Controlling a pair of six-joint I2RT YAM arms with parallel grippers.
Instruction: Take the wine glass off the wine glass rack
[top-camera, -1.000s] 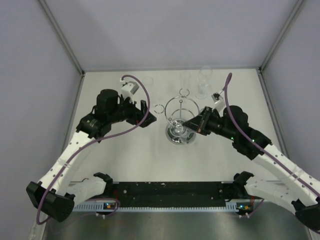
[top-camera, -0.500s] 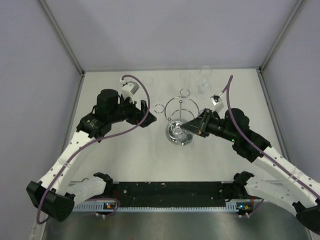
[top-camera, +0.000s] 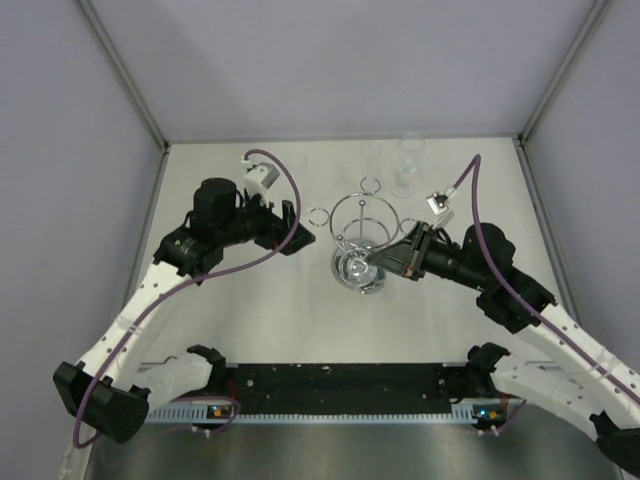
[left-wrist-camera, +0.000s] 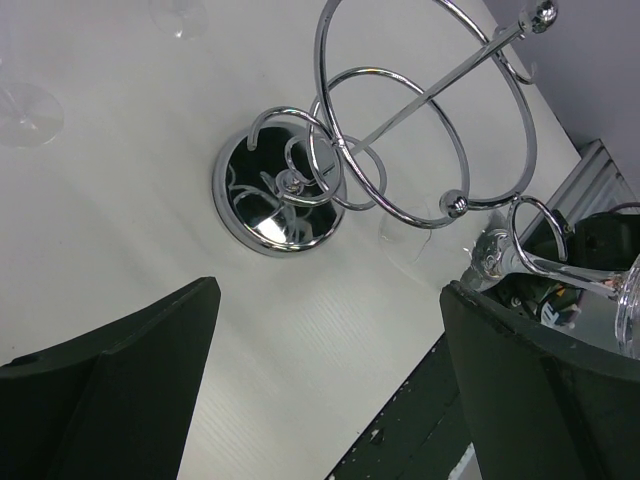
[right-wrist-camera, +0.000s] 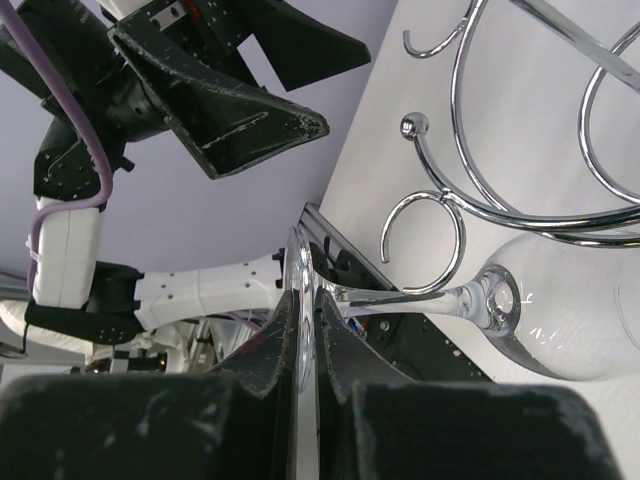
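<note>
The chrome wine glass rack stands mid-table on its round mirrored base; it also shows in the left wrist view and the right wrist view. My right gripper is shut on the foot of the clear wine glass, which hangs upside down at the rack. In the right wrist view my right gripper pinches the thin foot edge-on, and the glass's stem lies at the lower rim of a small ring loop. My left gripper is open and empty left of the rack, and it also shows in the left wrist view.
Other clear glasses stand at the back of the table behind the rack; one foot shows in the left wrist view. Grey walls enclose the table at the back and both sides. A black rail runs along the near edge.
My right arm has swung its elbow right and the gripper has risen slightly, tilting the wine glass with it. The left arm has not moved.
</note>
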